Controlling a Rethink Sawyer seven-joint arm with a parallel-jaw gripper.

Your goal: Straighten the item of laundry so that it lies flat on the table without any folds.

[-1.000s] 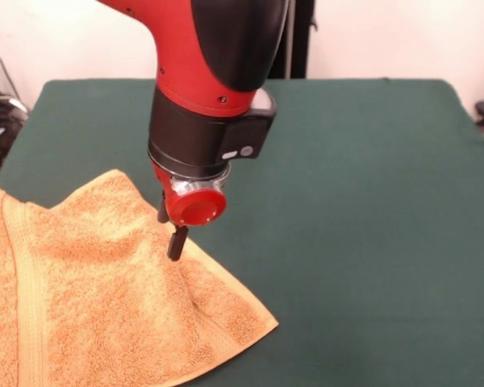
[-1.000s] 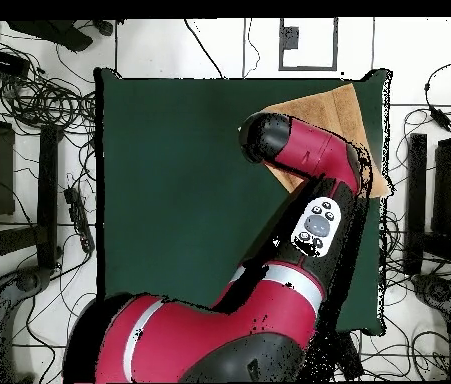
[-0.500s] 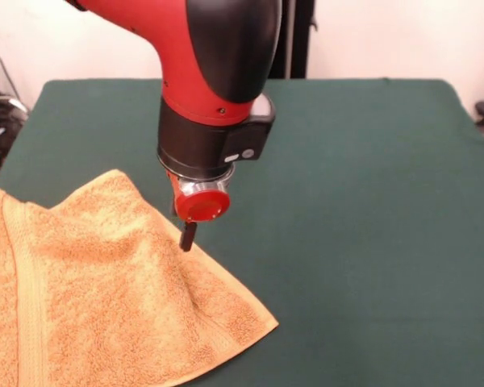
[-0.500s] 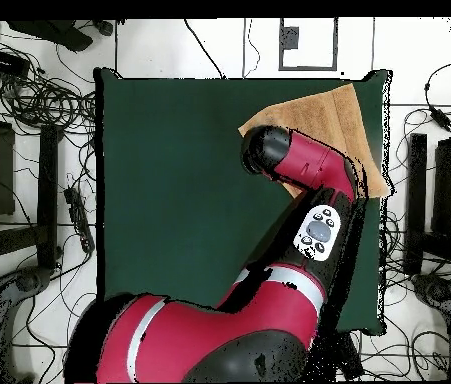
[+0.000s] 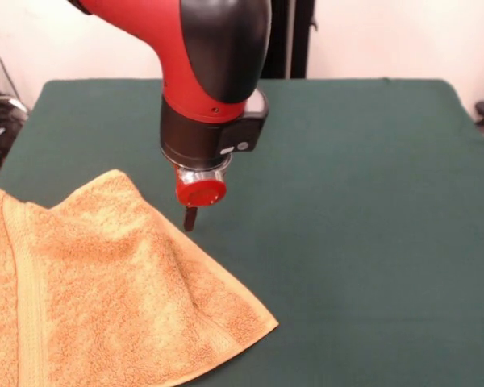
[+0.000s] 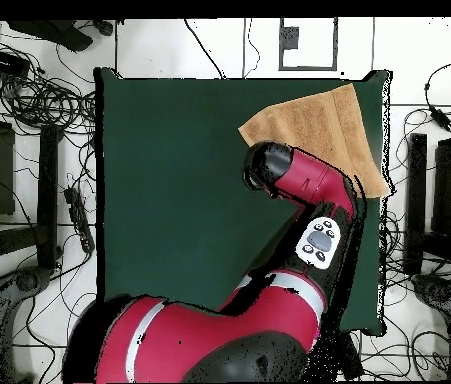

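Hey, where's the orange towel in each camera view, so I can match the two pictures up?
Front view: the towel fills the lower left corner, running off the left and bottom edges.
Overhead view: the towel lies at the table's upper right corner, partly under the arm.
Shared landmark: the gripper hangs beside the towel's edge; in the overhead view the red arm hides it.

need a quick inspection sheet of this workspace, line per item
surface: green table, bare apart from the towel
job's things: orange towel at one table corner, a ridge across it, one edge past the table's side
clutter: nothing seen
grippers: pincer just off the towel's edge, holding nothing; open or shut cannot be told
cables: tangled cables on the floor beside the table
surroundings: light wall, dark stands by the table
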